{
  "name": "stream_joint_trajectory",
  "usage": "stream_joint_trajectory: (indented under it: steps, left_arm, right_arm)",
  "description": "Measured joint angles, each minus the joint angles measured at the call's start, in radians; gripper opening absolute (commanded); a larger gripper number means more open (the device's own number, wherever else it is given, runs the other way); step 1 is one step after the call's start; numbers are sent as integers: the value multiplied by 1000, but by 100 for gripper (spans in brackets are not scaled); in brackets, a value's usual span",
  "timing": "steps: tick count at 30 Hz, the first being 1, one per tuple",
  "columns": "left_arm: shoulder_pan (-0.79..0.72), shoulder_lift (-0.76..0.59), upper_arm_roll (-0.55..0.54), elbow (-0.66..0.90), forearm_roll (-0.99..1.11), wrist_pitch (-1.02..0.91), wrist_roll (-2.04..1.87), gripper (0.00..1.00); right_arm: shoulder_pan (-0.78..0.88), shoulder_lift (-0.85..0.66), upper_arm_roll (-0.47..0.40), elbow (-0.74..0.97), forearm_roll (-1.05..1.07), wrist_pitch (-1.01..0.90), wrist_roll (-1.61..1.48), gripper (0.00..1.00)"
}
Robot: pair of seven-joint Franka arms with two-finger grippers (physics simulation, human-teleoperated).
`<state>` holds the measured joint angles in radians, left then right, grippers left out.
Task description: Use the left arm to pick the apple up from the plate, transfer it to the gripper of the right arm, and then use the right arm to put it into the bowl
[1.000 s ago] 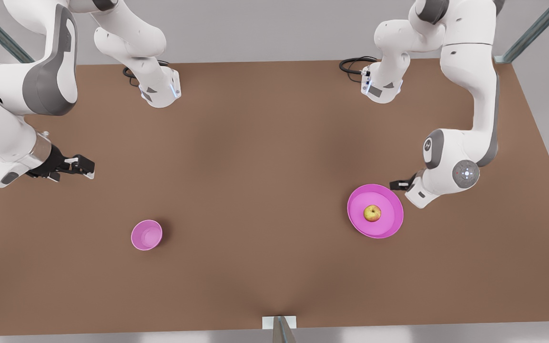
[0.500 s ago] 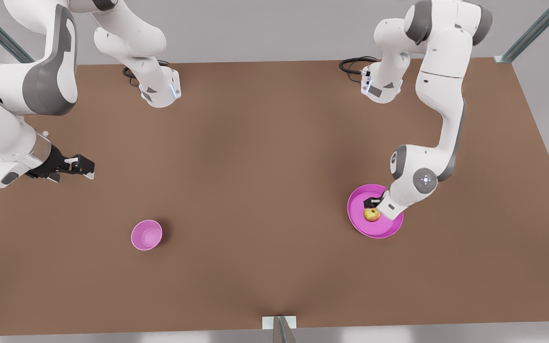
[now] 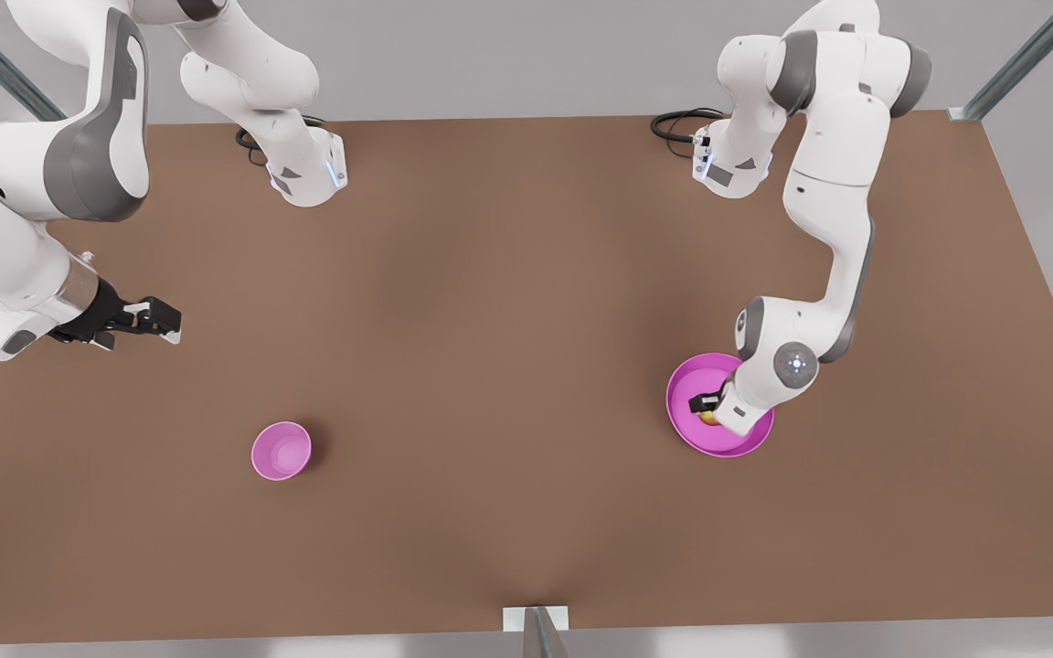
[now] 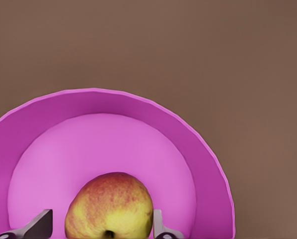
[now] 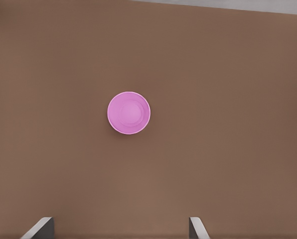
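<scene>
My left gripper (image 4: 101,226) was spread around the yellow-red apple (image 4: 109,208) on the plate (image 4: 203,154). My right gripper (image 3: 147,320) waited spread; bowl (image 5: 129,112) unobstructed.

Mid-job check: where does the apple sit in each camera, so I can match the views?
Front view: the apple is on the plate at the front view's right, mostly hidden under the left claw.
Left wrist view: apple between the open left claw's fingers, on the plate.
Right wrist view: no apple; the bowl.
Shared landmark: the plate.
</scene>
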<state>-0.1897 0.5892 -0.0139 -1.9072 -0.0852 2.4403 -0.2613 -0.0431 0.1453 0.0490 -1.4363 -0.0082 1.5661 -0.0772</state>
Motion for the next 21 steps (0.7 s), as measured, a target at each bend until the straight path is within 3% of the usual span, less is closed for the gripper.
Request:
stream_joint_trajectory:
  steps: [11, 16, 21]
  left_arm:
    - [0, 20, 0, 0, 0, 15, -31, 84]
    - [-2, 21, 0, 0, 4, 19, -44, 71]
    - [2, 11, 0, 64, 6, -3, -60, 70]
  right_arm:
    - [0, 0, 0, 0, 0, 0, -4, 100]
    - [0, 0, -1, 0, 1, 0, -5, 100]
    - [5, 0, 0, 0, 1, 0, -6, 100]
